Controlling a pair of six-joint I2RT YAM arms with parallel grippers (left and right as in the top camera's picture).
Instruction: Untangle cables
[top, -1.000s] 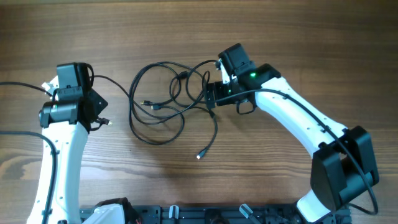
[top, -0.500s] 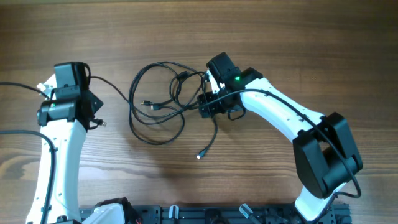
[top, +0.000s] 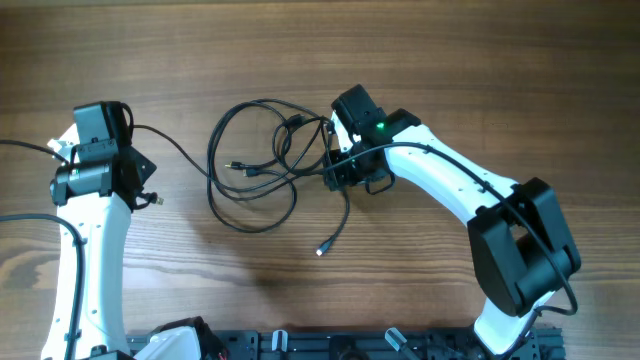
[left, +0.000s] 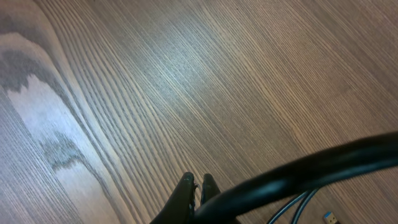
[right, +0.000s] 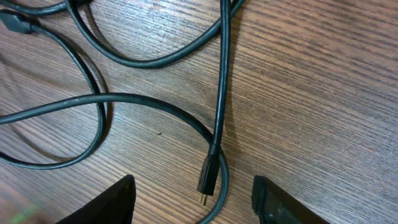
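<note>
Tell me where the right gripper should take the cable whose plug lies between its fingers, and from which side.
Take the straight run of that cable, well behind its plug, coming down from above with the open right gripper straddling it. That stretch lies alone on the table; right at the plug another loop crosses it.

Lab workbench: wooden table (top: 500, 60) with mounted robot arms (top: 450, 185).

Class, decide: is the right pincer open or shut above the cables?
Open. In the wrist view the right pincer has its fingers wide apart, a cable plug between them.
</note>
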